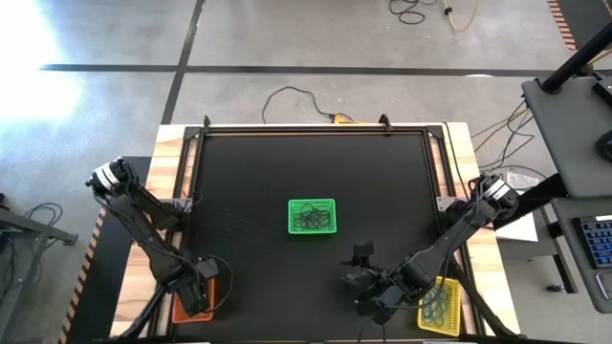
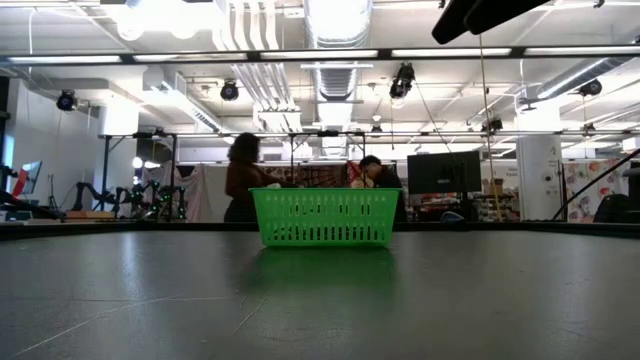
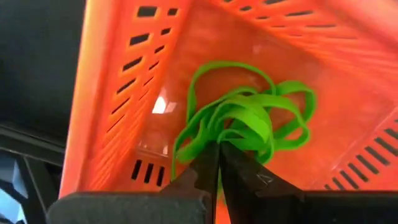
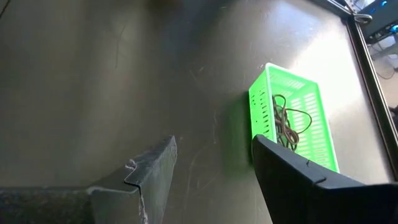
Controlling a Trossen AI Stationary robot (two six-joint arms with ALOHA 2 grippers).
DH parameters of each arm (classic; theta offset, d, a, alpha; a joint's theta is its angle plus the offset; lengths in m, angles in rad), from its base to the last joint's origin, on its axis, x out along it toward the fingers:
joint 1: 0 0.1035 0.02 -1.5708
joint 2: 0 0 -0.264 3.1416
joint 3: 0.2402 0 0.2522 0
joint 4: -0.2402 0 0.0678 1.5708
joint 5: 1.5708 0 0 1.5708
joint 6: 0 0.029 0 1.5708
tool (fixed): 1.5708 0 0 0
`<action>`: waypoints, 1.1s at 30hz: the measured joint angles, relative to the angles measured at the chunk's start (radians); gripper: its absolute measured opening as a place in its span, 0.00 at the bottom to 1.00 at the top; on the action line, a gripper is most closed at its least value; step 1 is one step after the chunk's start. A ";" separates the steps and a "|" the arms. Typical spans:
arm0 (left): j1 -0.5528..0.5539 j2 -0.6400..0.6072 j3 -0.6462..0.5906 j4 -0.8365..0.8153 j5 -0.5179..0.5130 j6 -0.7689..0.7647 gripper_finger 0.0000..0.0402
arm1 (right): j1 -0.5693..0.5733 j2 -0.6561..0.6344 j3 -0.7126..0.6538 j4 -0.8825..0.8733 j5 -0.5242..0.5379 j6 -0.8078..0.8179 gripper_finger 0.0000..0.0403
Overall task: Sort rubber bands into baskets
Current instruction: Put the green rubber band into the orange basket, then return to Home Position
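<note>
Black table mat point(image 1: 268, 182) under green basket point(image 1: 312, 216); bright workshop beyond.

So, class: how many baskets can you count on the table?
3: green basket mid-table; orange basket at the near left edge, partly hidden by the left arm; yellow basket near right.

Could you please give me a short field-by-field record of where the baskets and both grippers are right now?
green basket: table centre, dark bands inside
orange basket: near left corner, green rubber bands inside
yellow basket: near right corner, dark bands inside
left gripper: shut, in the orange basket, at the green bands
right gripper: open, empty, above the mat near the yellow basket
</note>
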 joint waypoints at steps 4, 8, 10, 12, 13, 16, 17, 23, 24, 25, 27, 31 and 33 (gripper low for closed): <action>0.000 0.000 -0.014 0.016 0.003 -0.003 0.00 | 0.000 0.000 0.000 0.000 0.000 -0.002 0.51; 0.000 0.000 -0.002 0.016 0.002 -0.016 0.03 | 0.000 0.000 0.000 0.000 0.000 -0.006 0.51; 0.000 0.000 0.005 0.015 0.002 -0.036 0.07 | 0.000 0.000 0.000 0.000 0.000 -0.007 0.51; 0.000 0.000 0.010 0.013 0.002 -0.062 0.13 | 0.000 0.000 0.000 0.000 0.000 -0.010 0.51; 0.000 0.000 0.015 0.007 0.003 -0.072 0.16 | 0.000 0.000 0.000 -0.007 0.000 -0.010 0.51; 0.000 0.000 0.038 -0.012 0.015 -0.081 0.25 | 0.003 -0.002 0.037 -0.132 -0.004 0.022 0.51; -0.001 0.000 0.051 -0.015 0.016 -0.076 0.28 | 0.004 -0.003 0.056 -0.186 -0.003 0.048 0.51; -0.002 -0.001 0.140 -0.153 0.006 -0.067 0.43 | 0.004 -0.005 0.155 -0.442 0.000 0.164 0.51; -0.002 -0.001 0.159 -0.187 -0.002 -0.059 0.45 | 0.004 -0.006 0.162 -0.455 0.003 0.149 0.51; -0.002 -0.001 0.178 -0.217 -0.012 -0.048 0.46 | 0.004 -0.007 0.163 -0.461 0.008 0.124 0.51; -0.002 -0.001 0.225 -0.261 -0.050 -0.010 0.49 | -0.001 -0.008 0.164 -0.462 0.008 0.075 0.51; -0.003 -0.001 0.326 -0.336 -0.394 0.169 0.50 | -0.032 -0.009 0.147 -0.461 0.009 0.027 0.51; 0.002 -0.002 0.355 -0.333 -0.658 0.278 0.49 | -0.061 -0.009 0.129 -0.459 0.009 0.026 0.51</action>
